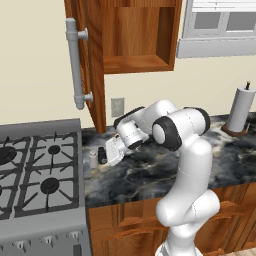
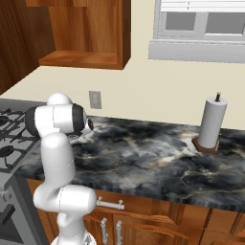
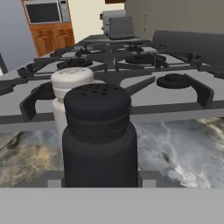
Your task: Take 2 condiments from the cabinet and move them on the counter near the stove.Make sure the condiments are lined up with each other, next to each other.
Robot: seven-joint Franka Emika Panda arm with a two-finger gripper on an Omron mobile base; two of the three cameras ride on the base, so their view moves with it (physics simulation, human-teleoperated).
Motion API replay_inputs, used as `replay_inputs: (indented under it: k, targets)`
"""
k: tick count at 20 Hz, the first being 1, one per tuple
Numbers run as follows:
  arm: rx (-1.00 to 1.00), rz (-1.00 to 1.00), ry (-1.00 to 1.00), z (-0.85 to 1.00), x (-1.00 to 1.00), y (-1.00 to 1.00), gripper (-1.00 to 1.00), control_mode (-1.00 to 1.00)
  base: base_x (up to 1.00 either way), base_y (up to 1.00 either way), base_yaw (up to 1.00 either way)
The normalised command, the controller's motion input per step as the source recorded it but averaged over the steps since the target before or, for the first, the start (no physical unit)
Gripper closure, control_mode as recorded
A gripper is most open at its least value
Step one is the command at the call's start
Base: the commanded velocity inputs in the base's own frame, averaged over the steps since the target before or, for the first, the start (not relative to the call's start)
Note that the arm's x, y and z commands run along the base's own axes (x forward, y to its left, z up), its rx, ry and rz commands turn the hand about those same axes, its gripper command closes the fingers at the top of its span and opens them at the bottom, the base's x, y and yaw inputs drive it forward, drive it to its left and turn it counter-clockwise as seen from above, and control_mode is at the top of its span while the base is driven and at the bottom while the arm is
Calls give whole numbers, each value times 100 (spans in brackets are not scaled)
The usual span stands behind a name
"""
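In the left base view, the hand (image 1: pixel 107 154) reaches low over the dark marbled stone counter (image 1: pixel 165 170), clenched around the small black shaker bottle (image 1: pixel 102 155), which stands just beside the small light grey shaker bottle (image 1: pixel 93 159) near the grey metal gas stove (image 1: pixel 40 175). Above, the reddish-brown wooden cabinet (image 1: pixel 135 37) hangs open. In the hand view, the black shaker (image 3: pixel 99 135) stands upright in front of the grey one (image 3: pixel 70 87).

You're looking at a cream wall (image 1: pixel 30 60) with a pale outlet plate (image 1: pixel 117 106) — a white-framed window up high, a paper-towel roll (image 2: pixel 210 124) on its stand, wooden drawers (image 2: pixel 158 225) below.
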Motion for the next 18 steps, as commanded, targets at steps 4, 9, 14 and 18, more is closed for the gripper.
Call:
replay_inputs:
  k: [4, 9, 14, 18]
  targets:
    - [0, 0, 0, 0, 0, 0, -100, -100, 0, 0, 0]
    - [0, 0, 0, 0, 0, 0, -100, -100, 0, 0, 0]
    - [0, 1, 0, 0, -2, 14, -100, -100, 0, 0, 0]
    - [0, 1, 0, 0, -1, 16, -100, -100, 0, 0, 0]
